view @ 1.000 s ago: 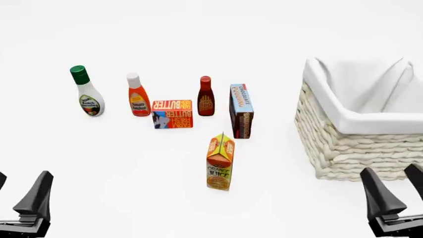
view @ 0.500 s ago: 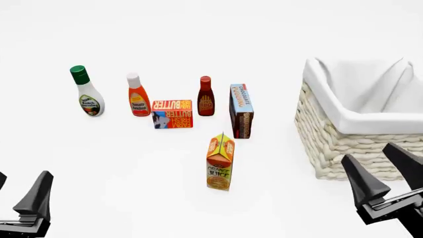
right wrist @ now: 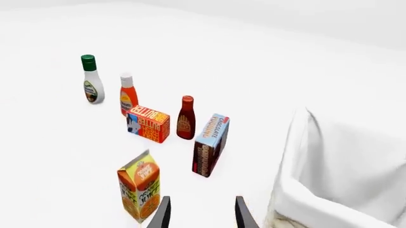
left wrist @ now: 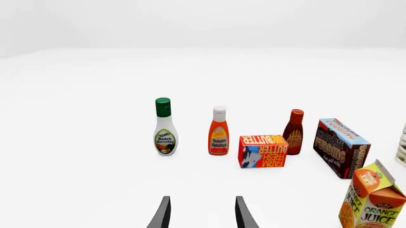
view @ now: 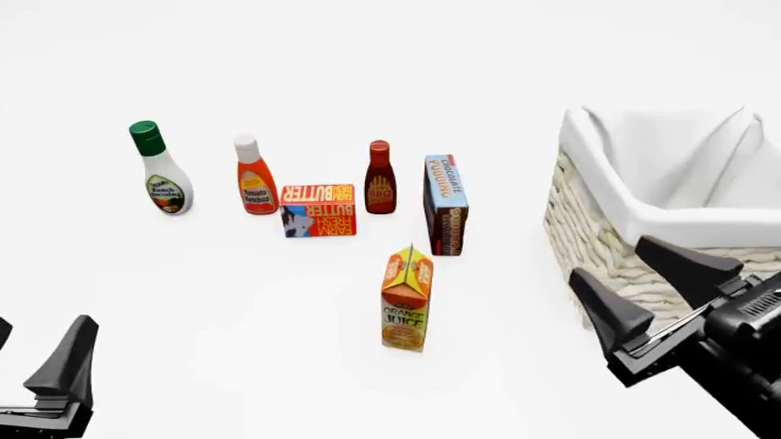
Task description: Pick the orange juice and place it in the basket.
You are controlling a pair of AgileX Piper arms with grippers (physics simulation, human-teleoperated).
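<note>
The orange juice (view: pixel 407 300) is a tall orange-and-yellow gable-top carton standing upright near the middle of the table; it also shows in the left wrist view (left wrist: pixel 371 202) and the right wrist view (right wrist: pixel 140 192). The basket (view: pixel 606 274), white wicker with a cloth lining, stands at the right (right wrist: pixel 330 166). My right gripper (view: pixel 620 263) is open and empty, hovering in front of the basket's near-left corner, to the right of the carton. My left gripper (view: pixel 37 346) is open and empty at the near left, far from the carton.
Behind the carton stand a pudding box (view: pixel 445 204), a dark sauce bottle (view: pixel 379 178), a flat butter box (view: pixel 317 209), a ketchup bottle (view: pixel 254 176) and a green-capped ranch dressing bottle (view: pixel 159 171). They form a row across the table.
My right gripper has risen and swung left from the near-right corner, and now overlaps the basket's front wall. The left gripper and all the groceries have stayed put.
</note>
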